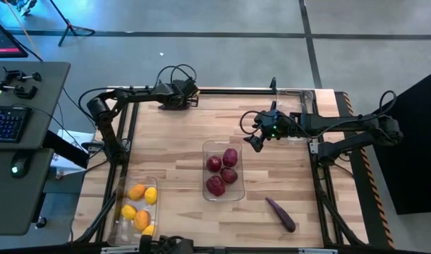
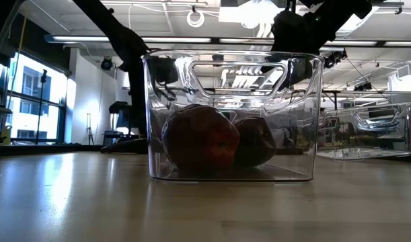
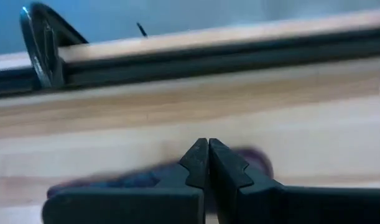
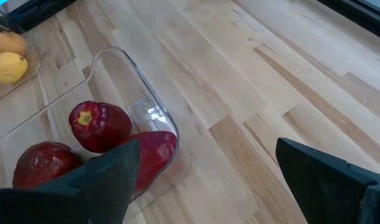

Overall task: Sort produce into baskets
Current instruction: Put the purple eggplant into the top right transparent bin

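Observation:
Several dark red round fruits [image 1: 222, 171] lie in the clear middle bin [image 1: 207, 152]; they also show in the right wrist view [image 4: 99, 124] and the low view [image 2: 198, 138]. Yellow and orange fruits [image 1: 141, 204] lie in a clear bin [image 1: 122, 219] at the near left. A slim dark purple eggplant [image 1: 280, 214] lies on the table at the near right. My right gripper [image 1: 252, 141] is open and empty, above the table just right of the middle bin's far end. My left gripper [image 1: 195, 95] is shut and empty near the far edge.
A third clear bin [image 1: 303, 106] stands at the far right, under my right arm; it also shows in the low view [image 2: 370, 131]. Bare wood lies between the middle bin and the eggplant. A desk with a keyboard [image 1: 7, 123] stands left of the table.

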Controlling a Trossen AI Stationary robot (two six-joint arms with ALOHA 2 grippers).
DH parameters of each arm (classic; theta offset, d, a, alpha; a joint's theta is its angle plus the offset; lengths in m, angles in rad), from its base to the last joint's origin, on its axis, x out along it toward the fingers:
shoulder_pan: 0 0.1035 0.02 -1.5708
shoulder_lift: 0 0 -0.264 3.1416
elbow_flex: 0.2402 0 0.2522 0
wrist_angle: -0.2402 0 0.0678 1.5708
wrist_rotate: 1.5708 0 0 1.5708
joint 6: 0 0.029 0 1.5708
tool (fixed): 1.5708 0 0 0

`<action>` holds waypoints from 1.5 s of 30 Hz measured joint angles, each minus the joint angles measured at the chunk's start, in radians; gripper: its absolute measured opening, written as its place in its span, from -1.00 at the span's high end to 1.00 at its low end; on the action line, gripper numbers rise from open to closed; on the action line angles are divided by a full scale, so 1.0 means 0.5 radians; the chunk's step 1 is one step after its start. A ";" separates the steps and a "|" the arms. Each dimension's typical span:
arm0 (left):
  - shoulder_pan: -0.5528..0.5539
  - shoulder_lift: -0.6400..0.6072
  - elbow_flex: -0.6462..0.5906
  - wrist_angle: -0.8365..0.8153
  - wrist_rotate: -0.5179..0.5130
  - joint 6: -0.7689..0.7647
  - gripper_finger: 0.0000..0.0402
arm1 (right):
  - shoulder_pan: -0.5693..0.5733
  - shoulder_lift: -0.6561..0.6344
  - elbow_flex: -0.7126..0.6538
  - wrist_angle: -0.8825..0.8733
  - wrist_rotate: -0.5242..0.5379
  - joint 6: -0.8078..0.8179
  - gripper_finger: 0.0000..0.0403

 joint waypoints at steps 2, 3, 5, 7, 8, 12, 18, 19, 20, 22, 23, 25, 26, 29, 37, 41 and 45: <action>0.002 -0.002 0.001 0.016 -0.052 -0.034 1.00 | 0.000 0.000 0.000 0.001 -0.001 0.013 -0.81; 0.005 -0.003 0.001 0.007 -0.074 -0.061 1.00 | 0.000 0.000 0.000 0.000 -0.005 0.031 -0.81; 0.005 -0.002 0.001 -0.013 -0.112 -0.073 1.00 | 0.000 0.000 0.000 0.001 -0.008 0.047 -0.81; 0.003 -0.002 -0.001 -0.037 -0.151 -0.102 1.00 | 0.000 0.000 0.000 0.001 -0.013 0.047 -0.81; -0.002 -0.002 -0.009 -0.036 -0.170 -0.105 1.00 | 0.000 0.000 0.000 0.001 -0.014 0.048 -0.81; -0.007 -0.002 -0.106 0.018 -0.237 -0.136 1.00 | 0.000 0.000 0.000 0.001 -0.015 0.048 -0.81; 0.019 0.000 -0.150 0.047 -0.237 -0.176 1.00 | 0.000 0.000 0.000 0.001 -0.027 0.044 -0.81; 0.016 0.000 -0.150 0.047 -0.236 -0.178 1.00 | 0.000 0.000 0.000 0.001 -0.038 0.044 -0.81; 0.009 0.000 -0.150 0.044 -0.233 -0.177 1.00 | 0.000 0.000 0.000 0.001 -0.043 0.046 -0.81; -0.005 0.000 -0.150 0.043 -0.214 -0.177 1.00 | 0.000 0.000 0.000 0.002 -0.063 0.048 -0.81; -0.010 0.000 -0.150 0.040 -0.197 -0.176 1.00 | 0.000 0.000 0.000 0.001 -0.073 0.048 -0.81; -0.021 0.000 -0.150 0.030 -0.155 -0.176 1.00 | 0.000 0.000 0.000 0.001 -0.073 0.065 -0.81; -0.029 0.000 -0.150 0.014 -0.133 -0.178 1.00 | 0.000 0.000 0.000 0.001 -0.073 0.090 -0.81; -0.046 0.000 -0.150 -0.039 -0.062 -0.177 1.00 | 0.000 0.000 0.000 0.001 -0.074 0.097 -0.81; -0.178 -0.001 -0.150 -0.217 0.056 -0.248 1.00 | 0.000 0.000 0.000 0.001 -0.074 0.087 -0.81; -0.351 -0.007 -0.166 -0.250 0.237 -0.377 1.00 | 0.000 0.000 0.000 0.001 -0.074 0.085 -0.81; -0.536 -0.005 -0.167 -0.206 0.310 -0.454 1.00 | 0.000 0.000 0.000 0.001 -0.073 0.075 -0.81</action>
